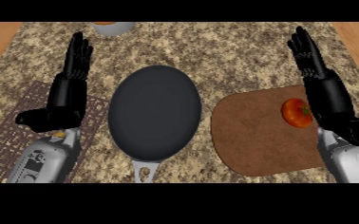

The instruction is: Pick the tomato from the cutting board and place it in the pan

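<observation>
A red tomato [297, 112] lies on the brown cutting board [256, 135] at the right, near the board's right edge. The dark round pan [154, 111] sits in the middle of the counter with its grey handle [145, 171] toward me; nothing is in it. My right hand [324, 92] stands open with fingers up, just right of the tomato and partly over its edge. At the left my left hand [69, 90] is open too, fingers up, left of the pan.
A woven dark mat [21, 123] lies under my left forearm. A grey bowl with something orange inside [112, 27] shows at the counter's far edge. Wooden strips border the speckled counter at both upper corners.
</observation>
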{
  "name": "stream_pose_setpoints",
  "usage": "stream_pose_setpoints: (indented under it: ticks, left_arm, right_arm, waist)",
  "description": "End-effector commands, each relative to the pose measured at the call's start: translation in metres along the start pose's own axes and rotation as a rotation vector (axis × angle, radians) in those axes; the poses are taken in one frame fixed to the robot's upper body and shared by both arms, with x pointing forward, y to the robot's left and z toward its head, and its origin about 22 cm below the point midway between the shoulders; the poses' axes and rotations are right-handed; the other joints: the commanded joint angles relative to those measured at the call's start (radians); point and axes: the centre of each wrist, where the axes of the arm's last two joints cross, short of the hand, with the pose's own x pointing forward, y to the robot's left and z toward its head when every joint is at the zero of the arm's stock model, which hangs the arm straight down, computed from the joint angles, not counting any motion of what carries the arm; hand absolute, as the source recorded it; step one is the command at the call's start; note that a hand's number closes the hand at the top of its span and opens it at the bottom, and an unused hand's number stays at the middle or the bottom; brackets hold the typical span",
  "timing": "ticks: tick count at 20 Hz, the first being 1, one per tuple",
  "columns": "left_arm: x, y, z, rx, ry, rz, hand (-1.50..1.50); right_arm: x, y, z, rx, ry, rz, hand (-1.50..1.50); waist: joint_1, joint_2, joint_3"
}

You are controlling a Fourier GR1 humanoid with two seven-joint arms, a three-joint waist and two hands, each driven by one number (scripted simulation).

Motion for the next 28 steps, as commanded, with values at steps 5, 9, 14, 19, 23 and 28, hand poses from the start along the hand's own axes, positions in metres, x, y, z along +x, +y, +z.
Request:
stream_pose_setpoints:
  ticks: [5,9,14,19,23,28]
  left_arm:
    - [-0.019,-0.001,0.008,-0.038,0.18,0.034,0.0]
    - [-0.034,0.011,0.02,-0.034,0.325,0.078,0.0]
    - [-0.028,0.017,0.017,-0.029,0.327,0.113,0.0]
    - [-0.021,0.018,0.009,-0.063,0.336,0.117,0.0]
    - [-0.028,0.025,0.01,-0.07,0.373,0.108,0.0]
    - [-0.022,0.023,0.006,-0.08,0.35,0.114,0.0]
  right_arm:
    - [0.044,0.04,-0.026,0.488,-0.404,-0.553,1.5]
    - [0.021,-0.028,-0.025,0.522,-0.52,-0.55,1.5]
    - [-0.003,-0.104,-0.014,0.572,-0.525,-0.477,-1.5]
    - [0.018,-0.138,-0.033,0.608,-0.628,-0.342,-1.5]
    - [0.034,-0.155,-0.041,0.628,-0.7,-0.295,-1.5]
    - [0.066,-0.164,-0.048,0.734,-0.715,-0.044,-1.5]
  waist:
    - [0.109,0.005,-0.009]
    - [0.059,0.012,-0.011]
    - [0.059,0.016,-0.01]
    - [0.084,0.01,-0.01]
    - [0.086,0.011,-0.013]
    - [0.085,0.006,-0.014]
